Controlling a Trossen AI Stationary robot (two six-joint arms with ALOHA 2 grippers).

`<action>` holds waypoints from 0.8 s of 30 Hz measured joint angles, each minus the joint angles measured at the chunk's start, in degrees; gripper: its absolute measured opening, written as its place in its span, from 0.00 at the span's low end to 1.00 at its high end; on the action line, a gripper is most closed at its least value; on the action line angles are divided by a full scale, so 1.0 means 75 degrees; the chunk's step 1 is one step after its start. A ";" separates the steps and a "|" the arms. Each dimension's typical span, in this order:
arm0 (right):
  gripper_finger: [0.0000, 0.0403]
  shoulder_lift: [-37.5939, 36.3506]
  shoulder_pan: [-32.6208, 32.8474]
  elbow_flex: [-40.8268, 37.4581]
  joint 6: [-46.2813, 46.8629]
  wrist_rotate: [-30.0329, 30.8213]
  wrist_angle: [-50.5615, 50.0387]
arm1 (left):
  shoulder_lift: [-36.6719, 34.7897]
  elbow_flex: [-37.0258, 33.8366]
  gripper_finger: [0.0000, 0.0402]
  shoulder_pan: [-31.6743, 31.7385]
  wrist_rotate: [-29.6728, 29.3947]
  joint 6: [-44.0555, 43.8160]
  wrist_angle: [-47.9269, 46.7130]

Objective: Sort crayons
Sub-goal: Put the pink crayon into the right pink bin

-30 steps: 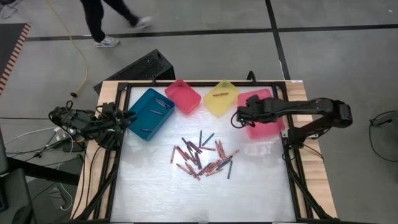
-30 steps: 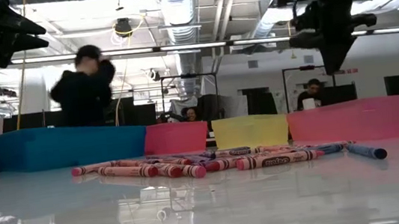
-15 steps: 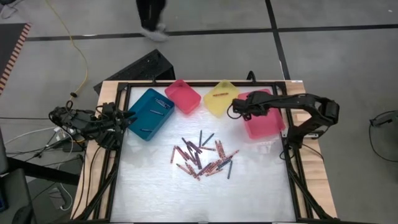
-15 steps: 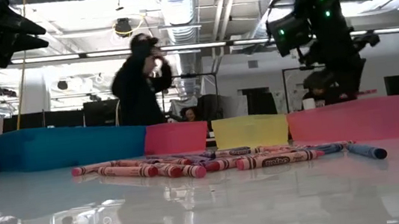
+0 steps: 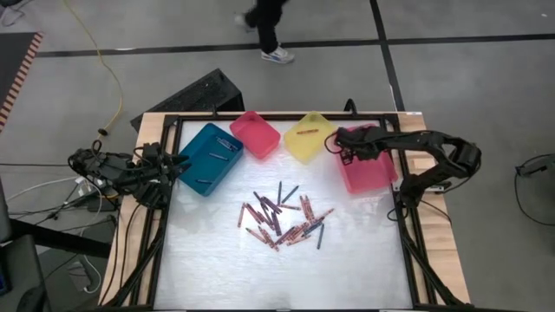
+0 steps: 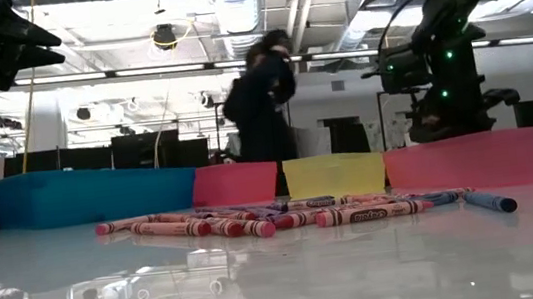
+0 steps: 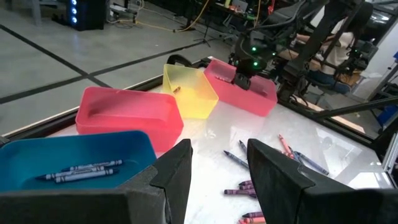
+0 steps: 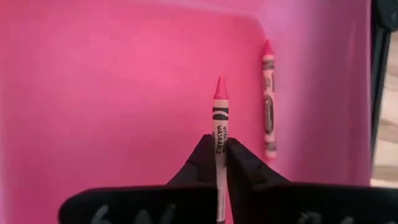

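Looking down from above, we saw the right arm reach in from the bench's right edge, elbow bent, its right gripper [image 5: 345,144] over the inner end of the large pink bin [image 5: 368,169] at the far right. The left arm was folded back off the bench's left edge, with the left gripper [image 5: 169,163] beside the teal bin [image 5: 208,156].

The right wrist view showed what the overhead view could not: the two dark fingers [image 8: 196,163] were almost closed and pinched a pink crayon [image 8: 219,115] between them. The crayon stood out straight ahead of the fingertips, its point away from the gripper, over the bin's pink floor. A second pink crayon [image 8: 268,99] lay in the bin just beside it, along the bin wall, apart from the fingers.

In the left wrist view, the left arm's own fingers [image 7: 177,171] stood parted with a clear gap and held nothing. That view also showed blue-grey crayons [image 7: 81,171] lying in the teal bin.

The loose crayons [image 5: 282,217] lay scattered on the middle of the bench [image 5: 364,260], well apart from both grippers. One crayon lay in the yellow bin [image 5: 308,139]. The small pink bin [image 5: 254,133] sat between the teal and yellow bins.

In the low view, a person [image 6: 261,100] stood blurred in the room behind the bins.
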 joint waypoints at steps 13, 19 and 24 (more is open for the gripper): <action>0.31 -0.0257 -0.0160 -0.0081 -0.0828 -0.0716 0.0630 | 0.0000 0.0000 0.36 -0.0002 0.0000 0.0000 0.0000; 0.33 -0.1086 0.0309 0.0453 -0.1206 -0.1497 0.0405 | 0.0000 0.0000 0.36 -0.0002 0.0000 0.0000 0.0000; 0.32 -0.1881 0.1196 0.0913 -0.3008 -0.3200 0.0832 | 0.0000 0.0000 0.36 -0.0001 0.0000 0.0000 0.0000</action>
